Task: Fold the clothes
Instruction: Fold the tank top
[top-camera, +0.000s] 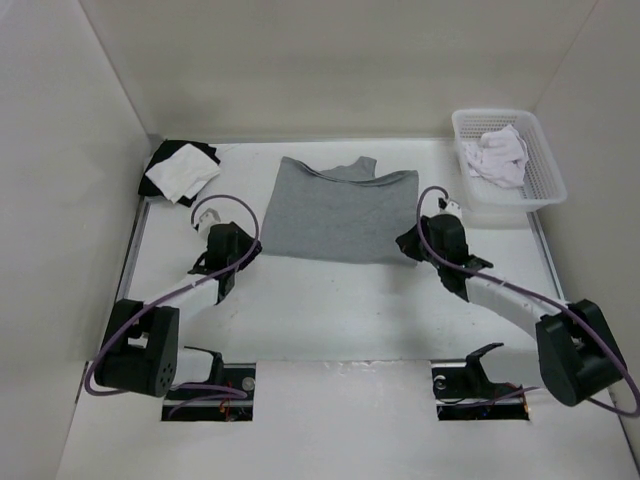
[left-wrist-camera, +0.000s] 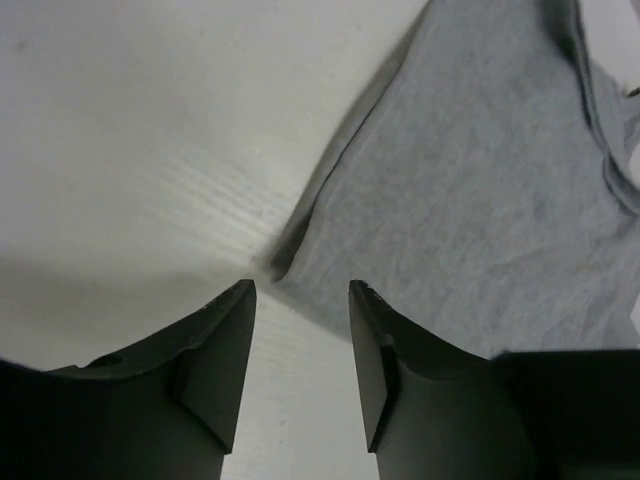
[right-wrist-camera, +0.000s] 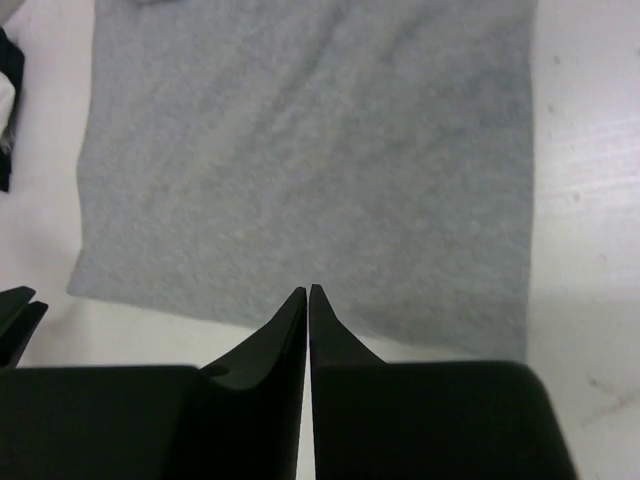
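Note:
The clothes (top-camera: 338, 210), a plain grey sleeveless top, lie folded flat in the middle of the white table, neck toward the back. My left gripper (top-camera: 240, 248) hovers at the garment's near left corner, open, with the grey corner (left-wrist-camera: 300, 240) showing between its fingertips. My right gripper (top-camera: 412, 243) sits at the garment's right edge. Its jaws are shut with nothing between them, tips (right-wrist-camera: 308, 292) over the cloth's near hem (right-wrist-camera: 300, 200).
A white mesh basket (top-camera: 540, 185) holding a white cloth (top-camera: 497, 155) stands at the back right. A black-and-white cloth pile (top-camera: 180, 170) lies at the back left corner. White walls enclose the table on three sides.

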